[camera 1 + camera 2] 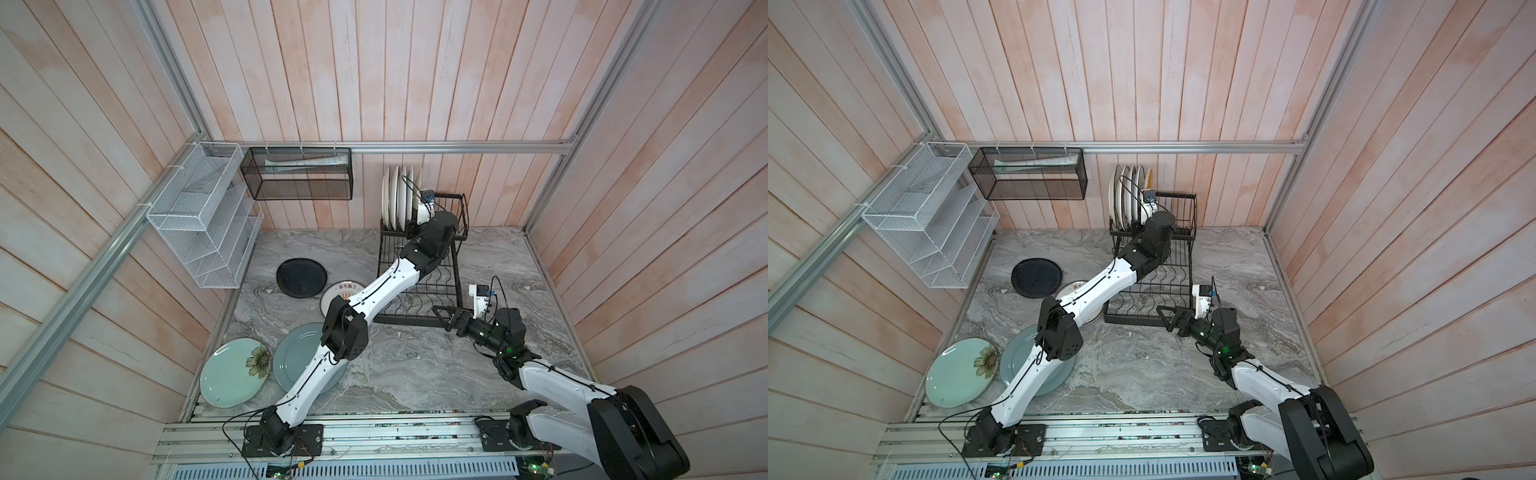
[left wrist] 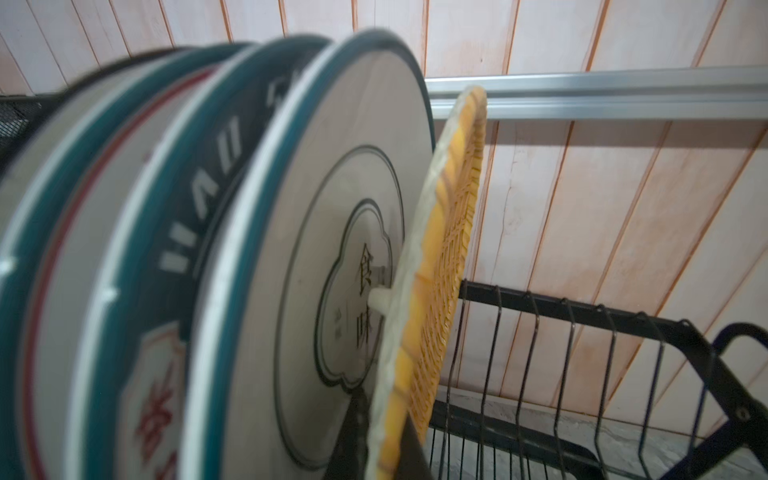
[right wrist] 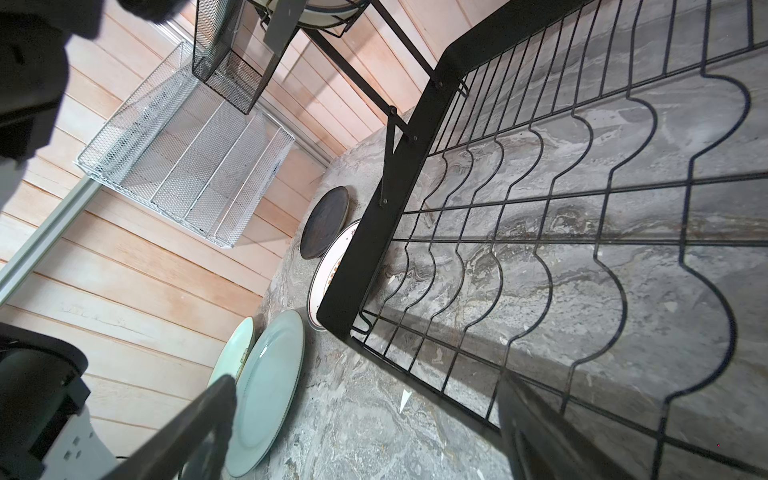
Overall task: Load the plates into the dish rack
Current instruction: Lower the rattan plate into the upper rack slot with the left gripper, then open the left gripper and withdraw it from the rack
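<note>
Top views show the dish rack (image 1: pixel 407 321) at 1 o'clock, racked plates (image 1: pixel 392 199) upright in its upper slots. Black plate (image 1: pixel 301 277), sunburst plate (image 1: pixel 336 293), grey-blue plate (image 1: pixel 291 361) and green plate (image 1: pixel 228 374) lie flat, 7 to 10 o'clock, unloaded. Left gripper (image 2: pixel 384 440) clenches the woven yellow plate (image 2: pixel 453 232), judged to be seating it at the row's end. Right gripper (image 1: pixel 444 316), released, idles at the rack's front rail.

Four flat, left of centre: black plate (image 1: pixel 301 277), lettered plate (image 1: pixel 338 291), grey-blue plate (image 1: pixel 291 361), green plate (image 1: pixel 230 374). Five upright, upper middle (packed tight, so roughly): four white plates (image 1: pixel 390 199), one woven plate (image 2: pixel 453 232). One dish rack (image 1: pixel 415 321). One white basket (image 1: pixel 199 216), one black basket (image 1: pixel 297 174), upper left.
</note>
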You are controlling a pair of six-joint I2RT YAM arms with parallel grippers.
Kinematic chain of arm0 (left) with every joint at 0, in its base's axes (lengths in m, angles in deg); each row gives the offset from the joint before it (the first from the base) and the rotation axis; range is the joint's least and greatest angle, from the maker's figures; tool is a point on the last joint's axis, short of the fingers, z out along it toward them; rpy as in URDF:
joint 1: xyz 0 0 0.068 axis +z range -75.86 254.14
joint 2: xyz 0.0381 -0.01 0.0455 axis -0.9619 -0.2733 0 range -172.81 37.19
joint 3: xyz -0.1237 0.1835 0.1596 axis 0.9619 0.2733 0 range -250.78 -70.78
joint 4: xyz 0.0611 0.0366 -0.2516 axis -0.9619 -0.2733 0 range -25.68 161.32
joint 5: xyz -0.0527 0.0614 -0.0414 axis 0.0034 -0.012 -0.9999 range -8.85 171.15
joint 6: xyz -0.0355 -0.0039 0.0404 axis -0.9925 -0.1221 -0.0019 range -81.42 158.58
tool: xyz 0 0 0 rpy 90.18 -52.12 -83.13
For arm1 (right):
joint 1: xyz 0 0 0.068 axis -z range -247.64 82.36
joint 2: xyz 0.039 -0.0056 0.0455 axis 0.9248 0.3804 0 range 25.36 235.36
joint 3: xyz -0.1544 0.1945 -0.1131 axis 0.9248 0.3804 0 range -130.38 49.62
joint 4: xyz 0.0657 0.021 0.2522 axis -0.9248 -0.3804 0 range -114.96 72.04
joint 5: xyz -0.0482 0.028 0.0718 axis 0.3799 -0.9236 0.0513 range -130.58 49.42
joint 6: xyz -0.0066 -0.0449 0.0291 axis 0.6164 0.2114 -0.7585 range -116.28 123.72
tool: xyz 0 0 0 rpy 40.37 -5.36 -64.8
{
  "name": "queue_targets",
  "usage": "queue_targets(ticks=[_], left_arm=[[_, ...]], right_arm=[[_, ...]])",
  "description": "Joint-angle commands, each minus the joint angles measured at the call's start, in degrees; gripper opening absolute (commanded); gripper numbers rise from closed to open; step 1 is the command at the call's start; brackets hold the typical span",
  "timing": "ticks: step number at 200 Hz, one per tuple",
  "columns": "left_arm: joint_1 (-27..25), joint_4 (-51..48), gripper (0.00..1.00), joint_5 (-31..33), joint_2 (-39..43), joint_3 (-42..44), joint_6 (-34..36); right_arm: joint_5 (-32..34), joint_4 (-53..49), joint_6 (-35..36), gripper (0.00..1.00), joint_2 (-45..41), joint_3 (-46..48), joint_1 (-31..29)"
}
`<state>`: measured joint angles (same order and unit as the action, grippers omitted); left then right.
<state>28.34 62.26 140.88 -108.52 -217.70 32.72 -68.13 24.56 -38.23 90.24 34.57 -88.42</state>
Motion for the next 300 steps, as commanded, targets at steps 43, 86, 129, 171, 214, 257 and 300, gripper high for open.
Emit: queue_targets(ticks=[43, 86, 129, 171, 214, 257, 300], left_arm=[[0.7, -1.8, 0.0, -1.5, -0.5, -1.8, -2.8], [0.5, -1.5, 0.14, -1.9, 1.2, -0.7, -2.7], [-0.6, 1.0, 0.21, -1.4, 4.4, 2.1, -1.2], [-1.3, 2.9, 0.25, -0.4, 7.4, 3.5, 1.0], [-2.1, 4.0, 0.29, 0.5, 9.3, 3.8, 3.9], [-3.7, 5.9, 0.31, 0.5, 12.2, 4.0, 7.7], [-6.0, 3.9, 0.42, -1.8, 18.7, 7.2, 8.7]], right_arm=[[-1.0, 2.2, -0.2, 0.98, 0.6, -1.5, -0.4], [-1.2, 2.2, -0.2, 0.98, 0.7, -1.5, -0.5], [-1.3, 2.0, -0.2, 0.98, 0.7, -1.7, -0.6], [-1.3, 2.0, -0.1, 0.98, 0.6, -1.7, -0.7], [-1.3, 2.0, -0.1, 0.98, 0.5, -1.7, -0.8], [-1.4, 1.8, 0.2, 0.98, 0.3, -1.8, -0.8], [-1.3, 1.5, 0.6, 0.98, -0.5, -1.8, -0.8]])
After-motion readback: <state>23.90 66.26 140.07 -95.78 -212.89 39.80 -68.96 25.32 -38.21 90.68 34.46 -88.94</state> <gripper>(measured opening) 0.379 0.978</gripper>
